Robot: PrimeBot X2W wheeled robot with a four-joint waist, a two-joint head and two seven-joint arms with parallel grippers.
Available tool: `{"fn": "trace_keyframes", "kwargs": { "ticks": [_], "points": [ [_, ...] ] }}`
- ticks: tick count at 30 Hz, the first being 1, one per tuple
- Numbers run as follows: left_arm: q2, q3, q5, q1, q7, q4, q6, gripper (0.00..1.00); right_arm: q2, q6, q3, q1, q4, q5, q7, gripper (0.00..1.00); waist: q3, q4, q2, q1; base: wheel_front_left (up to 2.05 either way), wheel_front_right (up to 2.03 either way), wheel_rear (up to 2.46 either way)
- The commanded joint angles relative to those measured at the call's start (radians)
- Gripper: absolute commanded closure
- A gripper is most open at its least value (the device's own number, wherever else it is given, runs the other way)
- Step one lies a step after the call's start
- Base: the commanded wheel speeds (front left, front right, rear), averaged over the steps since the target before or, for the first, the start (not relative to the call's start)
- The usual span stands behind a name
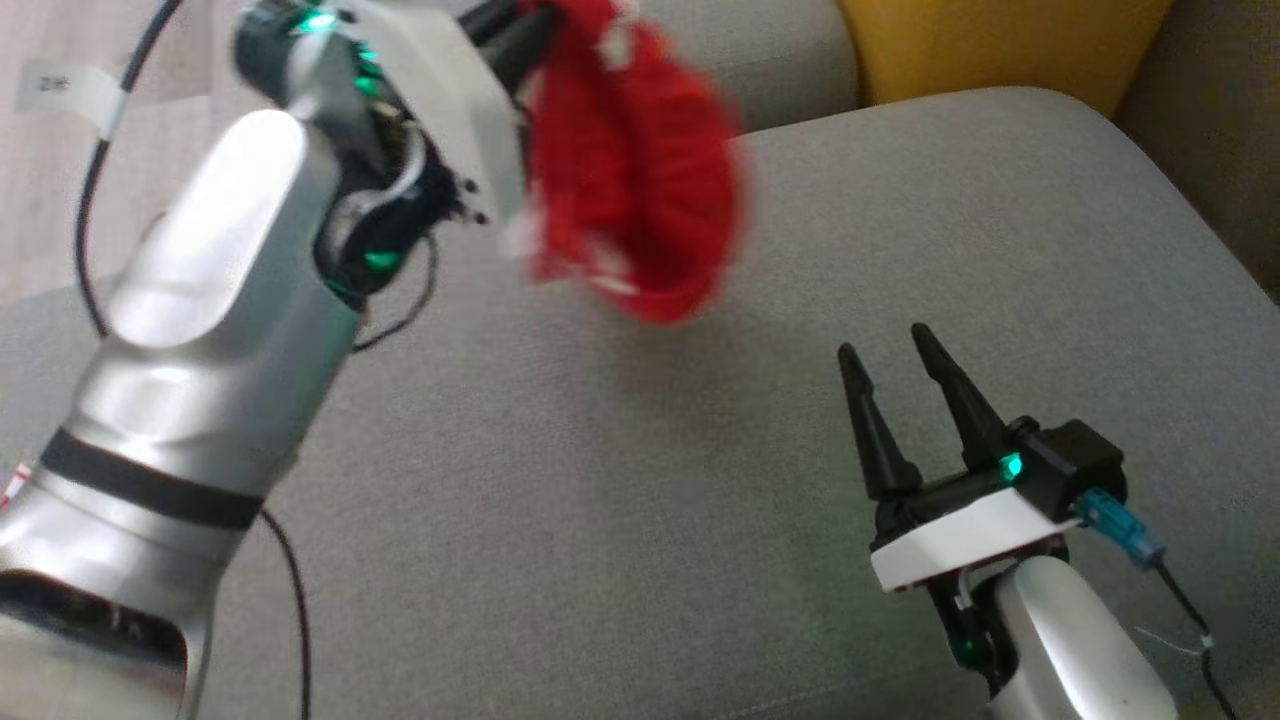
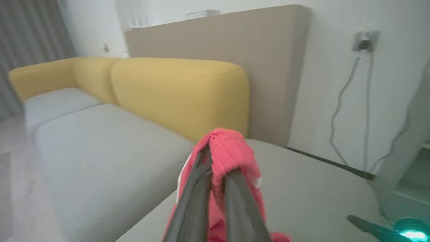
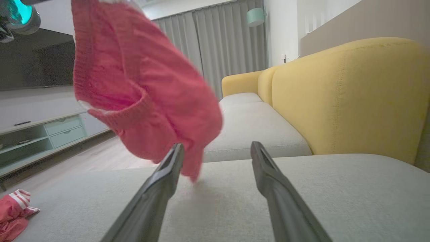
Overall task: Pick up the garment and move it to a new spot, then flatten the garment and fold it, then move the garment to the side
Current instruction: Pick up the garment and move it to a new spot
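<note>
We hold the garment point(image 1: 630, 170) pinched at its bunched top in our left tool point(image 2: 218, 164), hanging clear above the sofa seat point(image 1: 600, 500). Our right tool point(image 1: 884, 341) sits spread and empty near the seat. A fast swing could, we judge, tug the garment free and drop it crumpled, short of its spot.

No legible text anywhere. White tag point(image 1: 66, 92): faint dark marks, too blurred to read.
</note>
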Motion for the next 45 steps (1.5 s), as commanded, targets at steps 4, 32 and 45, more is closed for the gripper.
{"fn": "trace_keyframes", "kwargs": {
  "ticks": [4,32,45],
  "points": [
    [0.098,-0.072,-0.117,0.034,0.002,-0.15,0.0,1.0,-0.001,0.008,0.002,-0.018,-0.039,-0.008,-0.009,0.0,0.024,-0.022,0.0,0.0,0.0,0.0,0.0],
    [0.248,-0.371,-0.134,0.132,-0.404,0.368,0.034,0.0,-0.026,0.008,0.002,-0.019,-0.032,0.001,-0.009,0.0,0.027,0.034,0.0,0.0,0.0,0.0,0.0],
    [0.234,0.102,-0.109,0.555,-0.487,-0.227,0.414,0.0,-0.026,0.008,-0.046,0.036,-0.086,0.01,-0.009,0.0,0.015,0.068,0.0,0.0,0.0,0.0,0.0]
  ]
}}
